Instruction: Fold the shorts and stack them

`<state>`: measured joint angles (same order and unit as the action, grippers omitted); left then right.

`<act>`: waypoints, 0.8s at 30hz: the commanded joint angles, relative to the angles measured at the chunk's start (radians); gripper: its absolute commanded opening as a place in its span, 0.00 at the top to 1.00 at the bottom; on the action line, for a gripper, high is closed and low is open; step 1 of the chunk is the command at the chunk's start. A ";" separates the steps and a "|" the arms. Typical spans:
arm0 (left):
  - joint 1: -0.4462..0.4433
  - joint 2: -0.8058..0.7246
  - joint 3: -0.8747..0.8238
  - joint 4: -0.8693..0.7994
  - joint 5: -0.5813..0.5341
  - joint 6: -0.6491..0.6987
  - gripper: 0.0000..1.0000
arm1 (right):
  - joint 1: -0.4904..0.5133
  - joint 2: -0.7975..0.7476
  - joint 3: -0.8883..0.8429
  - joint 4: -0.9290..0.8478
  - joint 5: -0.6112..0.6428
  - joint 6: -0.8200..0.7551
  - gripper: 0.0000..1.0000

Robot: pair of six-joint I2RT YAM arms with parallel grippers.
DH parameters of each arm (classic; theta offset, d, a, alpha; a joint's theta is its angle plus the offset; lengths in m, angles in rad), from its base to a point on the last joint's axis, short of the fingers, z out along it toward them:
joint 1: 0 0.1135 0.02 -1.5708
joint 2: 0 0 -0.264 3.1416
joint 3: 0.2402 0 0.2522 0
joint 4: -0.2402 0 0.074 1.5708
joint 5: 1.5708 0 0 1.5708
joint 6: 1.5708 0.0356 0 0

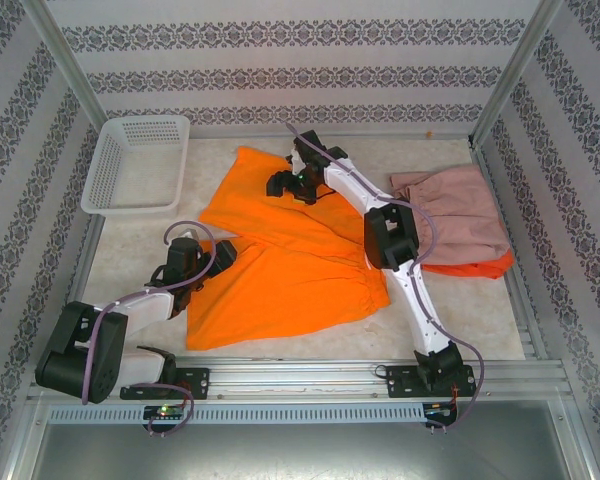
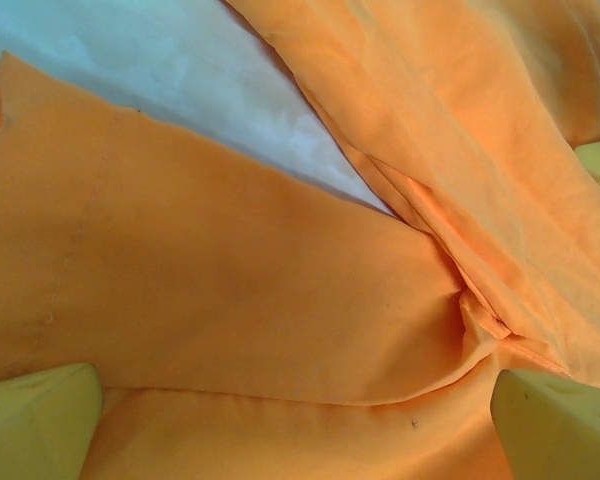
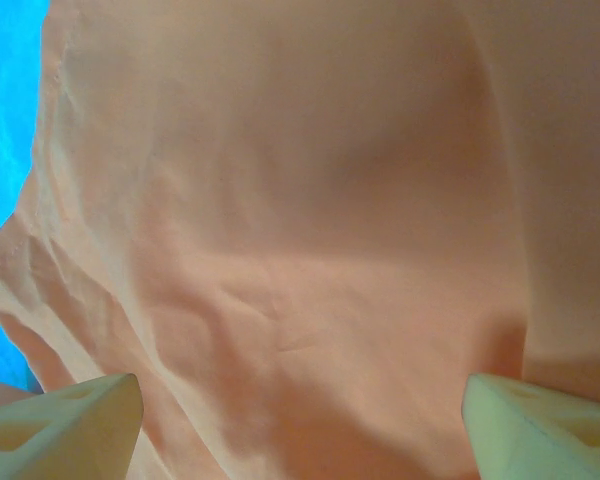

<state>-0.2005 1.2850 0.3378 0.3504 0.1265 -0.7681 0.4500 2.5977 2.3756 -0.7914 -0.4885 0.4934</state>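
Observation:
The yellow-orange shorts (image 1: 290,275) lie spread flat in the middle of the table, legs pointing left. My left gripper (image 1: 223,252) is open at the lower leg's left edge, with a fabric fold (image 2: 280,330) between its yellow fingers (image 2: 40,425). My right gripper (image 1: 280,186) hovers open over the upper leg, and smooth cloth (image 3: 310,250) fills the gap between its fingers (image 3: 540,420). At the right, the dusty pink shorts (image 1: 460,215) lie folded on top of the red-orange shorts (image 1: 480,268), whose edge peeks out below.
A white mesh basket (image 1: 135,165) stands at the back left corner. Patterned walls enclose the table on three sides, with metal posts at the back corners. Bare tabletop (image 1: 140,250) shows left of the orange shorts, and a metal rail (image 1: 310,375) runs along the near edge.

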 commanded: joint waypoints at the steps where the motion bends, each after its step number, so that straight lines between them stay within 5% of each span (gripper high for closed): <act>1: 0.012 0.012 0.000 0.005 0.004 -0.005 0.00 | 0.007 0.057 0.083 -0.078 -0.043 0.010 0.16; 15: 0.023 -0.087 0.160 -0.091 0.041 0.074 0.00 | 0.088 0.138 0.199 -0.078 -0.134 -0.013 0.15; 24: 0.034 -0.015 0.312 -0.097 0.076 0.066 0.00 | 0.099 0.088 0.257 -0.061 -0.140 -0.032 0.15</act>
<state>-0.1806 1.2457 0.5930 0.2745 0.1734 -0.7189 0.5568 2.7293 2.6003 -0.8558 -0.6231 0.4896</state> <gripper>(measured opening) 0.999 0.853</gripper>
